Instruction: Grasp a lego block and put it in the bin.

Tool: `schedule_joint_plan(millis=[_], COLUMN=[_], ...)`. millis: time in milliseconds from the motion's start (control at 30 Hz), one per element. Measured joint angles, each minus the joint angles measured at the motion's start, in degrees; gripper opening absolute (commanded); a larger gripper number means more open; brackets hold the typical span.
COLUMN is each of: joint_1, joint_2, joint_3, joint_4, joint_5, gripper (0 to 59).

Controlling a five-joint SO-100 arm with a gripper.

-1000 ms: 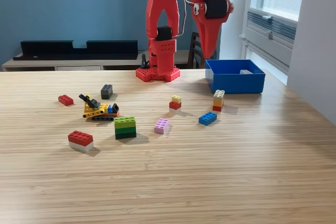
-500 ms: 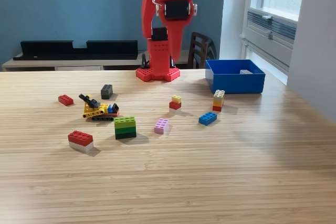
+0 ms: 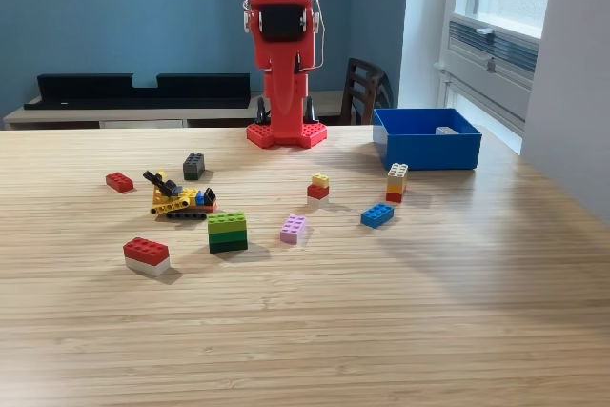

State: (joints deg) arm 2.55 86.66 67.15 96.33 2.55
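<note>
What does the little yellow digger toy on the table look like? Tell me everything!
The yellow digger toy is a small brick-built vehicle with a yellow body, black tracks underneath, a black arm poking up toward the exterior view's left, and blue and red bits at its back. It looks like shiny plastic. It sits upright on the wooden table, touching nothing else. A dark grey brick lies just behind it and a green block sits in front.

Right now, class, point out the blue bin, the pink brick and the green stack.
Blue bin (image 3: 426, 153), exterior view, front wall.
Pink brick (image 3: 294, 228), exterior view, studded top.
Green stack (image 3: 228, 233), exterior view, front face.
</note>
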Motion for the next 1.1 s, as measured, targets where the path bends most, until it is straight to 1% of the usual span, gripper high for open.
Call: schedule_joint_plan(millis=[200, 300, 433, 733, 800, 833, 900, 1100], joint_1=[6.15, 10.55, 14.85, 23.73, 24.43, 24.96, 26.19, 25.84], joint_2=[0.0, 0.0, 0.0, 0.0, 0.0, 0.0, 0.0, 0.0], joint_3=[1.05, 2.55, 5.71, 15.73, 16.79, 17.58, 18.81, 22.5], joint_4=[-0.35, -2.64, -4.57, -12.66, -14.41, -15.29, -16.96, -21.01], joint_5=[-0.88, -1.67, -4.48, -17.75, -19.78, -20.57, -21.88, -23.38], gripper=[0.0, 0.0, 0.0, 0.3, 2.5, 6.0, 10.7, 22.6])
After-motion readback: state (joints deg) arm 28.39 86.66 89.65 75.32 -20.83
